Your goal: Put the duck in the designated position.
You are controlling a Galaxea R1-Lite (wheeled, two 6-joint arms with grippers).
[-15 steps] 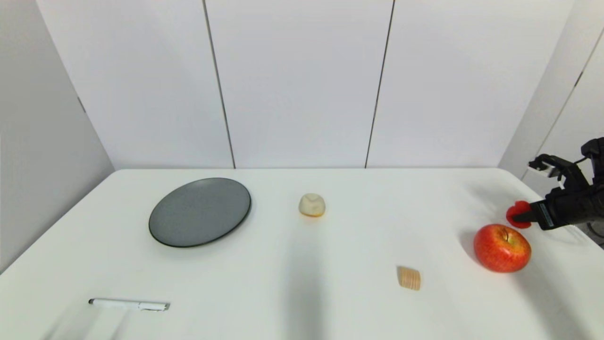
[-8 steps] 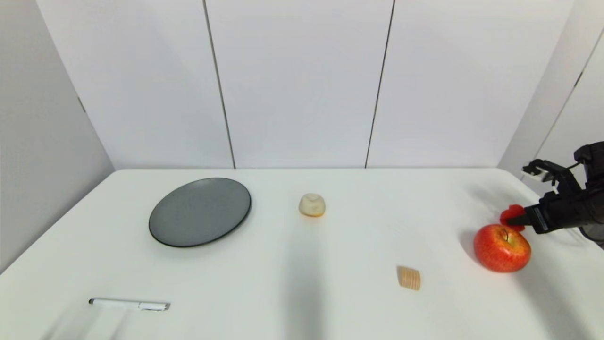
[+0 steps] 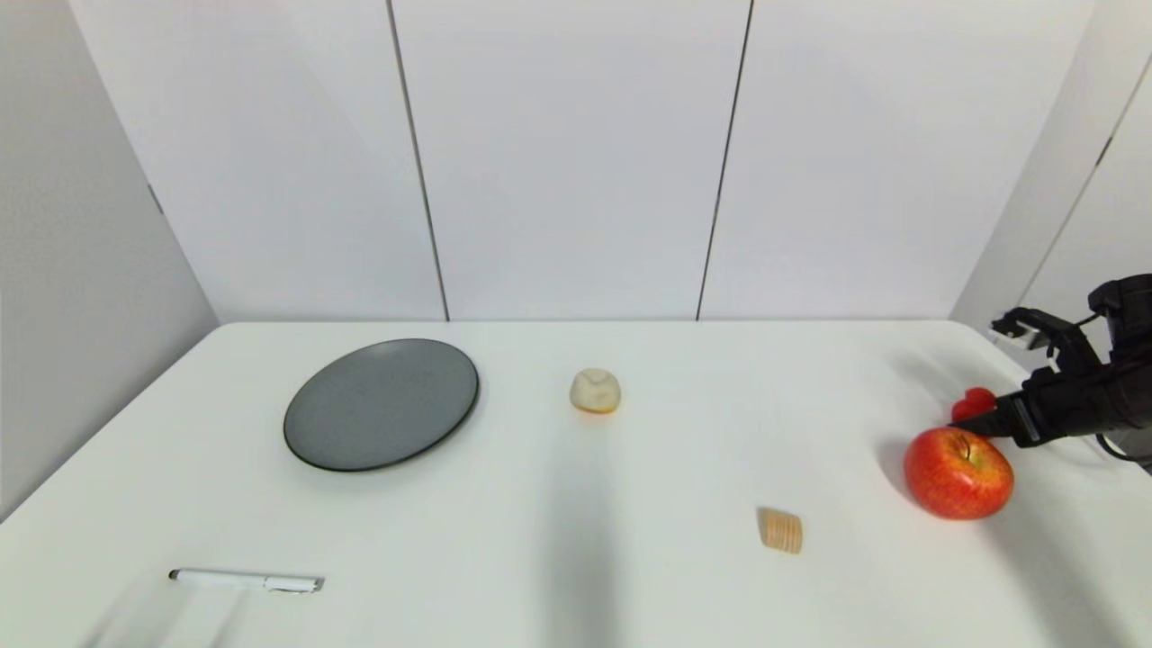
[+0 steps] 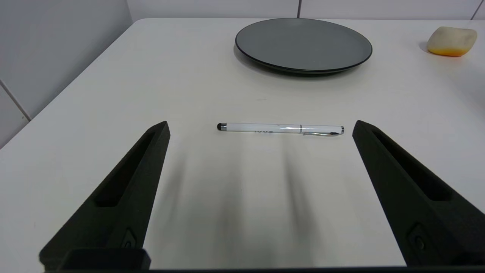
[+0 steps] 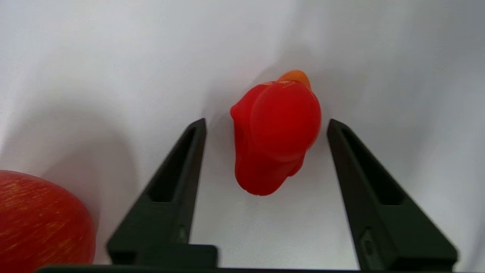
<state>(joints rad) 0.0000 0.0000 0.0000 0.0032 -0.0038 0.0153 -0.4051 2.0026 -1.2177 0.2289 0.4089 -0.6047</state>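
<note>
Right claw (image 5: 265,125) status: fingers spread wide, one on each side of the duck (image 5: 274,132), with a clear gap between each finger and the toy. I read no contact in the right wrist view, so I log the duck as not gripped. It rests on the counter (image 3: 630,504) under its own weight, orange bill pointing away from the wrist.

Location of the duck (image 3: 972,402): in the head view it sits near the counter's right edge, at about 3 o'clock from the counter centre. It lies just behind the apple (image 3: 958,472), at roughly 12 o'clock from it; from the head view I cannot tell whether the two touch. In the right wrist view, the apple (image 5: 41,223) shows to one side, apart from the duck.

Progress judgement: with the claw wide around a seated duck, this is either the pre-grasp stage or the release stage. No marker shows the designated position, so I cannot confirm from these views which applies.

Outward from there: a small ribbed tan piece (image 3: 780,530) lies at 8 o'clock from the apple, a pale rounded lump (image 3: 595,391) near the counter centre, a dark grey plate (image 3: 382,404) at 9 o'clock from the lump, and a white pen (image 3: 246,581) near the front left.

Left claw (image 4: 261,129): parked with its fingers wide apart, holding nothing, and aimed at the pen (image 4: 280,129).
</note>
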